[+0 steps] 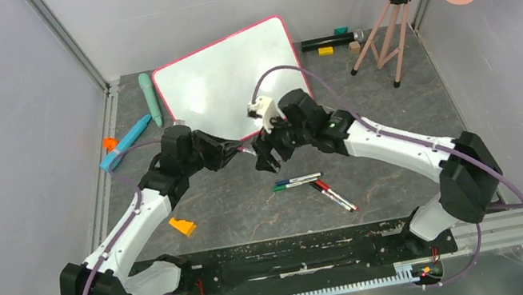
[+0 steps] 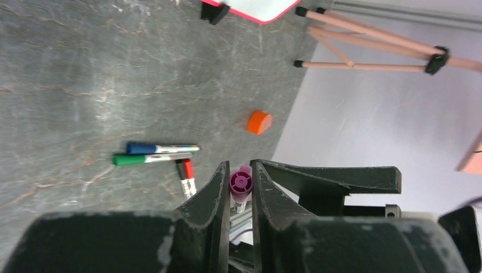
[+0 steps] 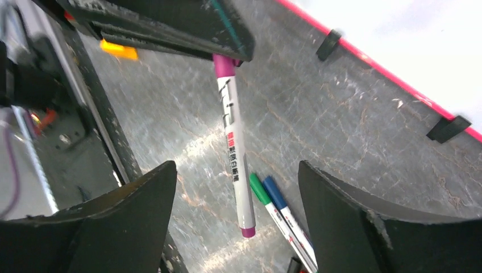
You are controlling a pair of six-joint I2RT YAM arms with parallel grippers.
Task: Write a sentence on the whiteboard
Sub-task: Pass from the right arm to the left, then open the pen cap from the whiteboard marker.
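Top external: the whiteboard (image 1: pixel 226 80) lies on the far surface (image 1: pixel 254 218), and no writing shows on it. Left wrist: the left claw (image 2: pixel 240 166) is clenched on just the pink end of a pen (image 2: pixel 240 183). So short a hold could let the pen swing or drop. The board's corner sits well ahead. Right wrist: the right claw (image 3: pixel 236 168) is spread wide with the pen hanging untouched between its fingers. Closing off-centre might knock the pen loose. The board lies beyond, at upper right.

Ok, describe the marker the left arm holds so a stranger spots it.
Find the whiteboard; at its near edge the left pincer grips a white marker with magenta ends, off the table. Its neighbours, green, blue and red markers, lie flat.
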